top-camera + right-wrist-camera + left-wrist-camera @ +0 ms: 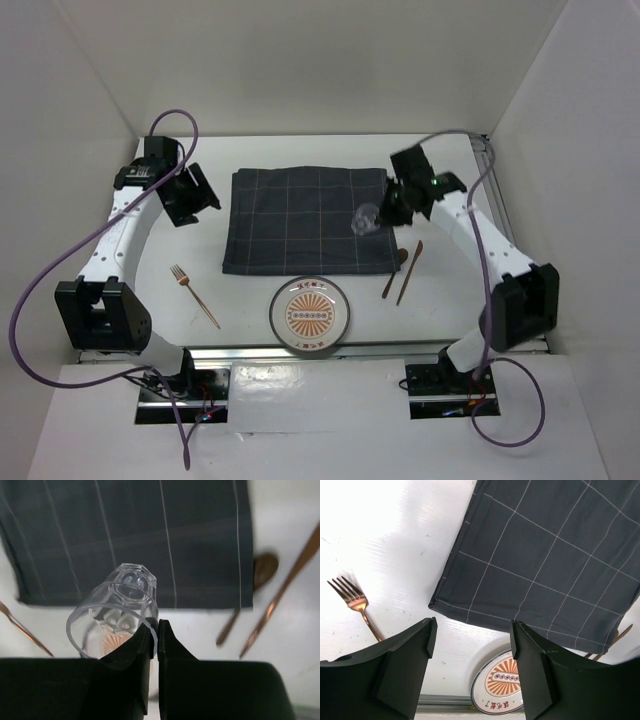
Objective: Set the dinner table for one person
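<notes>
— Your right gripper [155, 636]?
— Clamped on the rim of the clear glass [120, 597], checked cloth [125, 535] below it.
— Your left gripper [472, 632]?
— Jaws apart, holding nothing; the dinner table [395, 540] lies directly beneath it.

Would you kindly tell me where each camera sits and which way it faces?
Top external: above and behind the robot, looking down on the white tabletop and dark grey checked cloth; left arm and right arm show.
Left wrist: facing down past the open left gripper at the cloth's corner, copper fork and round orange-patterned plate.
Right wrist: facing down past the right gripper, shut on a clear faceted glass, at the cloth.
Shared: both wrist views show the cloth.
</notes>
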Robot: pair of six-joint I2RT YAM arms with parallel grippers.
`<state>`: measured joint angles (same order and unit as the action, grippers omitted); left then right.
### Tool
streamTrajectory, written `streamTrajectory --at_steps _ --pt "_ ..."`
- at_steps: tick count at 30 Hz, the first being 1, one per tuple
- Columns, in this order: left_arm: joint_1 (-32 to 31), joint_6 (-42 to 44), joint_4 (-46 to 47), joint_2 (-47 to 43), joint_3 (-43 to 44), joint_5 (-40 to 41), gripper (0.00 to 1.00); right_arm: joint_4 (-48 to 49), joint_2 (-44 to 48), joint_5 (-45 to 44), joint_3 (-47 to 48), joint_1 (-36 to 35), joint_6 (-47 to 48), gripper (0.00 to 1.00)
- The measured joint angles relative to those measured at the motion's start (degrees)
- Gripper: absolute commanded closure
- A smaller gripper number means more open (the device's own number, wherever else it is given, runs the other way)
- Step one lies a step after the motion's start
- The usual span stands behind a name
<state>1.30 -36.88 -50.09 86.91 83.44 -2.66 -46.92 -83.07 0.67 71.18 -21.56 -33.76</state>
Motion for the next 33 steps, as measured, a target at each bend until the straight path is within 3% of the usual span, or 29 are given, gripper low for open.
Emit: streamTrajectory --at_steps 6,11,16,27,30,31,32,33 --pt "-0.31 0.76 0.81 -5.09 -4.26 -0.63 0.24 -1.2 -24.7 -2.27 35.76 5.53 3.63 1.0" --pt "-1.42 0.79 0.46 -6.21 -4.92 -0.44 0.24 -2.99 -46.97 -5.27 58.31 7.21 4.26 1.0" --pt "-1.84 0.76 0.31 -6.82 -8.55 0.04 0.22 -4.85 -55.39 -5.66 60.35 8.26 3.96 1.0" --pt "-1.84 -0.87 -0.28 -7.65 -16.74 1.68 0.17 -4.61 -56.0 -5.05 59.3 9.99 3.15 1.0" --pt "-1.84 -1.57 -0.57 -7.76 -17.79 2.6 0.15 -4.55 -56.0 -5.09 59.3 9.99 3.04 0.69" --pt "-1.84 -2.27 -0.61 -7.76 -18.01 2.99 0.15 -4.48 -56.02 -5.01 59.3 9.99 2.8 0.57" --pt "-1.84 -2.67 -0.72 -7.76 -18.23 3.5 0.15 -4.37 -56.02 -4.9 59.3 9.99 2.99 0.36" --pt "-1.84 -3.1 -0.94 -7.76 -18.4 4.04 0.15 -4.24 -56.02 -4.76 59.3 9.99 2.47 0.27"
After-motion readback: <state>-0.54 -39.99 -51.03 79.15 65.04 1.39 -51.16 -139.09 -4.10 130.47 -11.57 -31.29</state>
